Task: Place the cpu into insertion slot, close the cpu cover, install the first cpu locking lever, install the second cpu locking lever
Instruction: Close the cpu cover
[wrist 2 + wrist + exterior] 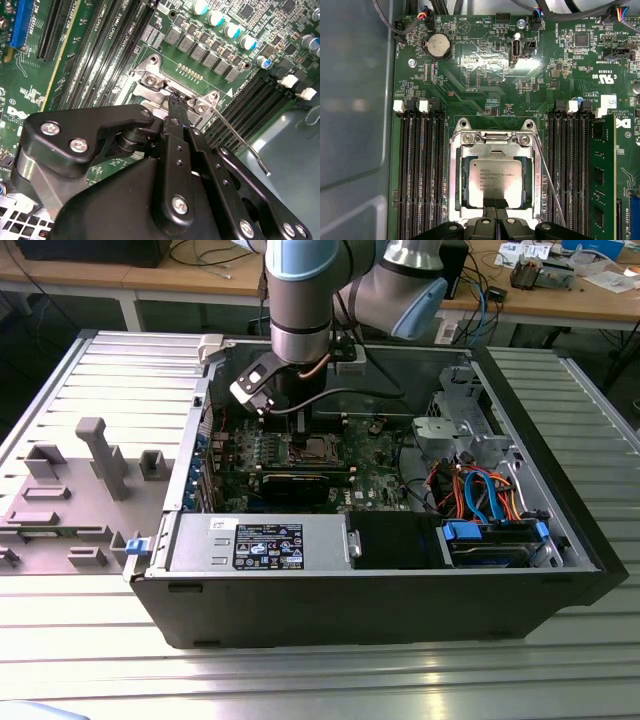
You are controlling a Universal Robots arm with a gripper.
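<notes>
We see an open black computer case (350, 610) holding a green circuit board (485, 75). The black gripper (495, 203) is down at the socket, fingertips pressed together with nothing between them, touching one edge of the thin silver metal cpu cover (457, 175). That cover lies shut over the small square grey-topped cpu (495, 177), which sits flat in the dark insertion slot (465, 185), top up, edges parallel to the memory slots; being square, it has no long axis. We judge two steps done and the levers left: a thin wire locking lever (240, 142) slants free beside the socket.
</notes>
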